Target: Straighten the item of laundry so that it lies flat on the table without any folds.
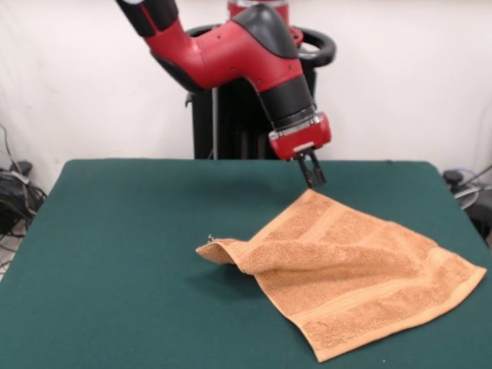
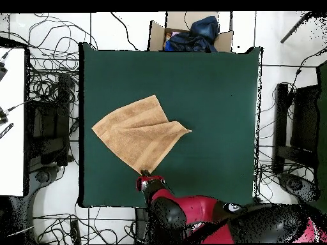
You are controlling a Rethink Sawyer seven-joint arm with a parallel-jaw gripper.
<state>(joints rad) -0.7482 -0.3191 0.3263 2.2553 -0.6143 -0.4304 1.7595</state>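
Observation:
The item of laundry (image 1: 354,269), an orange-tan towel, lies on the right half of the green table (image 1: 115,254). Its left corner is doubled over into a raised fold (image 1: 223,250), while the rest lies mostly flat with two woven bands showing. My gripper (image 1: 313,181) comes down to the towel's far corner, its dark fingers pinched together on that tip. In the overhead view the towel (image 2: 137,131) is a kite shape on the table (image 2: 217,96), and the gripper (image 2: 145,173) is at its lowest corner.
The towel's near corner lies well short of the table's front edge and its right corner close to the right edge. Cables (image 1: 15,192) lie on the floor at the left. A cardboard box (image 2: 191,35) with dark cloth stands beyond the table's top edge.

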